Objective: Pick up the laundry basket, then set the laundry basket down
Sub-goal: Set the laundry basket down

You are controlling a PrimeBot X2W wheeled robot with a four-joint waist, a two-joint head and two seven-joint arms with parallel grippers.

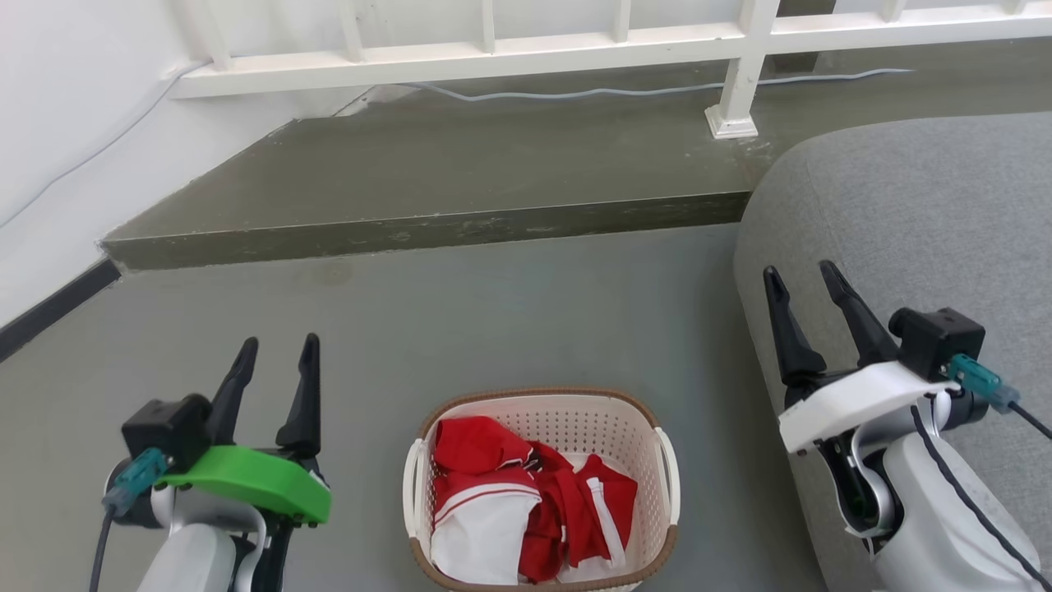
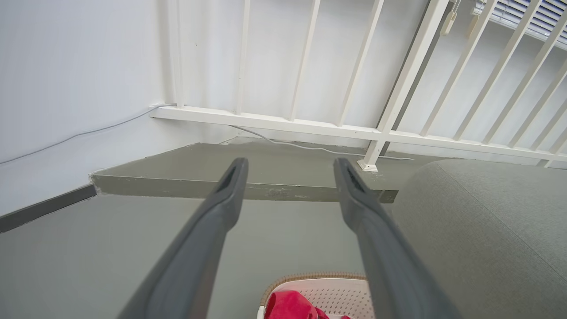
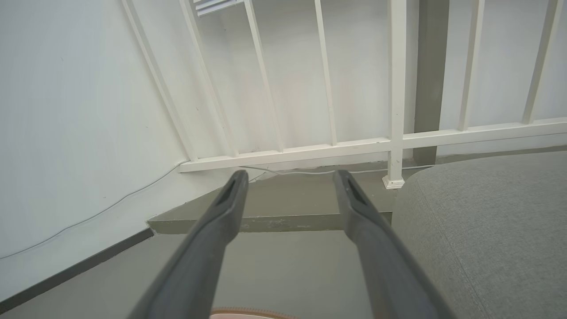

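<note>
**A:** What lies around your claws?

**B:** The grey floor (image 1: 493,329) runs out ahead of both. Past their fingertips it meets a low step (image 1: 460,164) with a white rail (image 1: 493,49) on it. A grey sofa (image 1: 920,214) bulks up just under and beyond my right claw (image 1: 798,270).

**A:** And the basket?

**B:** The basket (image 1: 538,394) stands upright on the floor between my two claws. It is lower than both and apart from each, a little nearer my left claw (image 1: 279,341). Red and white clothes (image 1: 526,501) are heaped inside. It has one white handle (image 1: 408,485) facing my left claw and another facing my right (image 1: 672,477).

**A:** How are the claws set?

**B:** Both are spread wide and hold nothing. Their fingers point away from me, above the floor, and touch neither the basket nor the sofa.

**A:** So which step is this?

**B:** I can't settle that. A basket resting on the floor, with both claws free at its sides, fits the moment ahead of a lift. It fits just as well the moment after it has been put down and let go.

**A:** Then what would handling it take?

**B:** I judge that any lift needs both claws, one per handle. They would have to close together and rise level, or the clothes will slide. The sofa crowds my right side, so that arm has less room.
</note>
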